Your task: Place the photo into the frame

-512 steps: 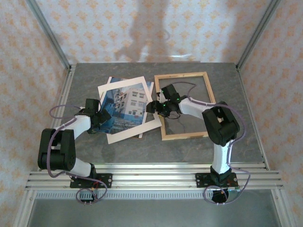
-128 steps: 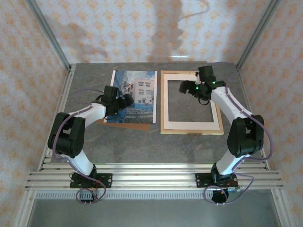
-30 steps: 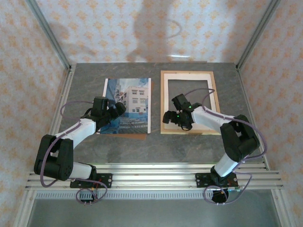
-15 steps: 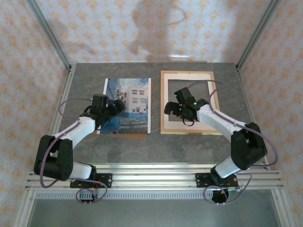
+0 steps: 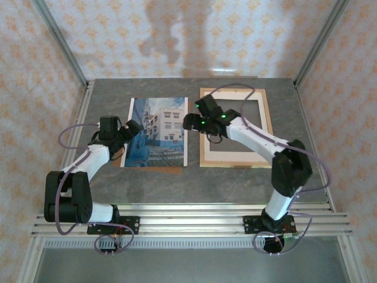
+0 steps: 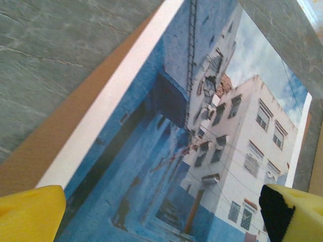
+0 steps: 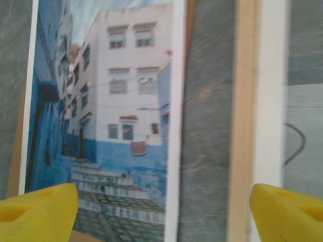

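The photo (image 5: 158,132), a white building among blue walls, lies face up at the table's left-centre on a brown backing board (image 5: 159,170). To its right lies the light wood frame (image 5: 238,165), with a cream mat (image 5: 235,157) lying in it. My left gripper (image 5: 132,127) hovers open over the photo's left edge, and its wrist view has the photo (image 6: 202,151) between the yellow fingertips (image 6: 30,214). My right gripper (image 5: 187,122) hangs open above the photo's right edge and the strip of table before the frame. The right wrist view has the photo (image 7: 116,101) and the frame's wooden rail (image 7: 246,101).
Grey stone-look tabletop (image 5: 106,88) with aluminium rails along its sides and patterned walls around. A band of bare table (image 7: 207,126) separates photo and frame. The backing board (image 6: 50,146) pokes out past the photo's edge. The cream mat (image 7: 272,75) covers the frame's inner border.
My right gripper has swung from the frame's lower left part up and left to the photo's right edge. My left gripper has drawn back left, toward the photo's left edge.
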Controlling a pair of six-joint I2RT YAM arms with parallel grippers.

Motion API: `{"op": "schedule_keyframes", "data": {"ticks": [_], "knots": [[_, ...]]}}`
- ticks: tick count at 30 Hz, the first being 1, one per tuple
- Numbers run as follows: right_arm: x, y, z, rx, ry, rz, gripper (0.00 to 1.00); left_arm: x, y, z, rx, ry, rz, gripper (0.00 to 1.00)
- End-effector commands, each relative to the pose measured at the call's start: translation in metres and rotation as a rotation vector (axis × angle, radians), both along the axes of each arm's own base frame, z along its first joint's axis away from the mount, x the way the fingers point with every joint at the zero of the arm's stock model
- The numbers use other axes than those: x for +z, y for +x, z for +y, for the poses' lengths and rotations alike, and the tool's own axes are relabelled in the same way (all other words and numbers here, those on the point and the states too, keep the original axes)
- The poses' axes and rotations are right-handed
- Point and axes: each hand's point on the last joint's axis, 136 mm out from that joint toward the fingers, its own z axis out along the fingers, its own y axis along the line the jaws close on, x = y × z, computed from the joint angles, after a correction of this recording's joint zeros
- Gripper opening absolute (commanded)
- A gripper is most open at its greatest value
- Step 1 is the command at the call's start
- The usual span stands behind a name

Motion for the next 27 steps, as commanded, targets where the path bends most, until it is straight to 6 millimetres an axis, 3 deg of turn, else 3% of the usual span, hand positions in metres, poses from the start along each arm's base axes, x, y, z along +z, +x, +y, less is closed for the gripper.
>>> {"op": "schedule_keyframes", "data": {"ticks": [1,4,7,19,27], "knots": [[-0.015,-0.003,0.025,0.01,-0.044,0.022,0.87,-0.016,-0.009,0.006,0.01,-0.01,0.033,1.0],[-0.03,-0.005,0.044,0.012,-0.064,0.033,0.82,-0.026,-0.012,0.009,0.027,-0.035,0.042,1.0],[-0.049,-0.005,0.05,-0.013,-0.085,0.061,0.78,-0.033,-0.014,0.009,0.028,-0.057,0.051,1.0],[-0.099,-0.01,0.046,-0.028,-0.221,0.134,0.7,-0.044,-0.015,0.005,0.004,-0.065,0.075,1.0],[-0.115,-0.011,0.051,-0.025,-0.211,0.162,0.69,-0.06,-0.019,0.002,0.001,-0.083,0.109,1.0]]}}
